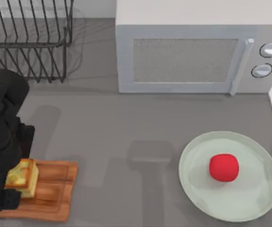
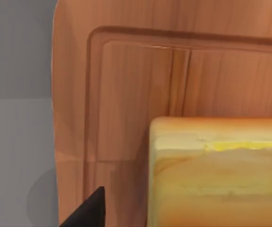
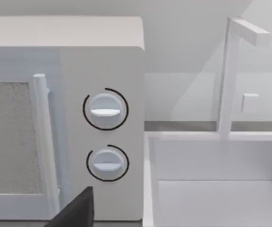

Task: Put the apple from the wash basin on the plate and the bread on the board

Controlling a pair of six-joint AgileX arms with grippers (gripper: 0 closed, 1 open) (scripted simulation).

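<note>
The bread (image 1: 22,177) sits at the left end of the board (image 1: 51,196), near the front-left corner of the surface (image 1: 126,127), with the left arm's dark bulk crowding over it from the left. Its underside isn't clear enough to say whether it rests flat on the wood or is just off it. The left gripper (image 1: 6,189) is right at the slice, and I cannot tell whether its jaws are clamped on it or let go. In the left wrist view the bread (image 2: 218,172) looms close above the board (image 2: 136,90), with its groove running just beyond the slice.

That slice looks light and a bit spongy, so I'd guess it dents if squeezed hard. The pale sides seem the sensible place to hold it, across the thickness, rather than on the toasted top. It should not slip much.

The apple (image 1: 224,167) lies on the plate (image 1: 249,203), a little left of its middle, at the right of the surface. It is smooth and round, so likely to roll if nudged.

Behind stand a microwave (image 1: 192,52) and, back left, a wire rack (image 1: 27,38); both are well apart from the board. The right wrist view faces the microwave (image 3: 103,127) dials and a white basin (image 3: 211,189) beside it. Nothing lies between bread and board.
</note>
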